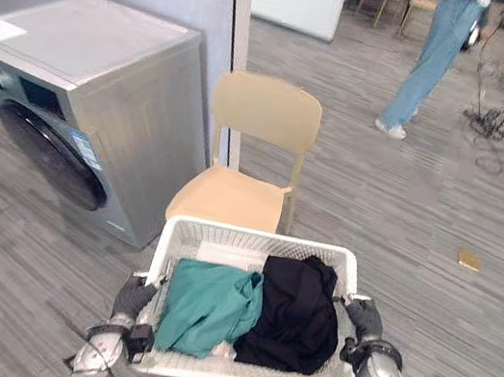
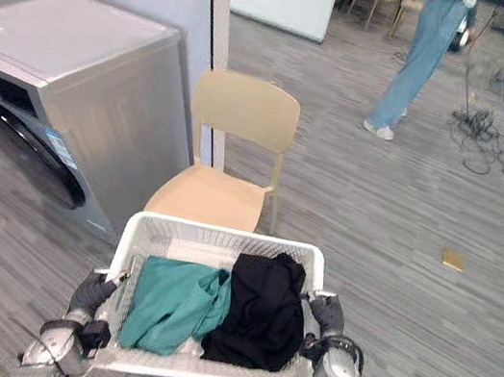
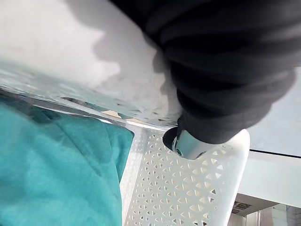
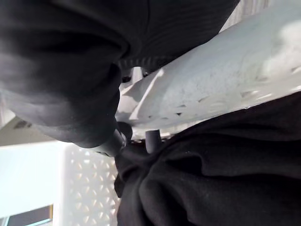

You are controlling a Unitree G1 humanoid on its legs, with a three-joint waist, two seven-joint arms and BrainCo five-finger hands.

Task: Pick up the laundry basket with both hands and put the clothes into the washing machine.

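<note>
one washing machine, ahead and well to the left of the load, round dark door on the face turned leftward, away from the basket; door shut, by the look of it. nearer the left arm than the right, so probably calling for a turn to the left before any unloading.

one person far back on the right, well apart.

one tan chair straight ahead, just right of the machine and just beyond the basket's far rim, seat bare; worth clearing in any turn.

one white laundry basket, held up off the floor close in front, long axis seemingly side to side, one hand at each end.

two garments inside: one green garment on the left, one black garment on the right, touching along the middle.

two hands: left hand clamped on the left end, thumb hooked over the rim in its wrist view; right hand likewise on the right end, dark tips curled over the rim beside the black cloth.
</note>
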